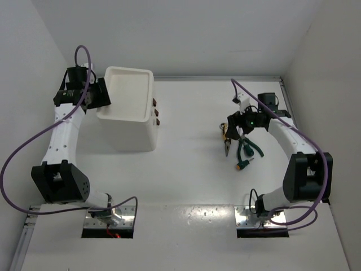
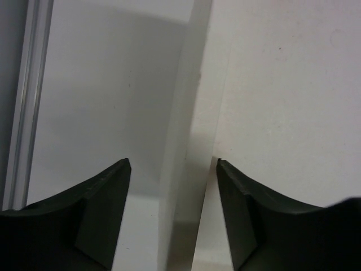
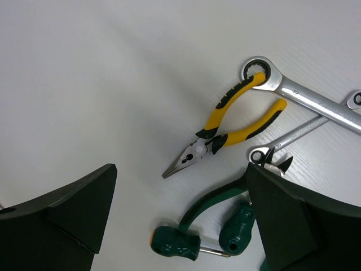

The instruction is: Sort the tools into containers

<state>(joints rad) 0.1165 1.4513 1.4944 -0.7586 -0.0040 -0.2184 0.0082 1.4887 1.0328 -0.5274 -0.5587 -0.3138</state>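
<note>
A tall white box with a shallow recessed top stands at the back left. My left gripper (image 1: pixel 100 94) is at its left rim. In the left wrist view the gripper (image 2: pixel 172 162) is open, with the jaws straddling the box wall (image 2: pixel 189 130). The tools lie in a pile on the right. They are yellow-handled pliers (image 3: pixel 237 125), two silver wrenches (image 3: pixel 307 96) (image 3: pixel 296 134), two green screwdrivers (image 3: pixel 176 243) (image 3: pixel 237 228) and green-handled pliers (image 3: pixel 214 203). My right gripper (image 3: pixel 181 167) is open and empty above them, and it also shows in the top view (image 1: pixel 236 125).
Three small brown pieces (image 1: pixel 157 113) stick out along the large box's right side. The enclosure walls stand close on the left, back and right. A metal rail (image 2: pixel 22 101) runs along the table's left edge beside the box.
</note>
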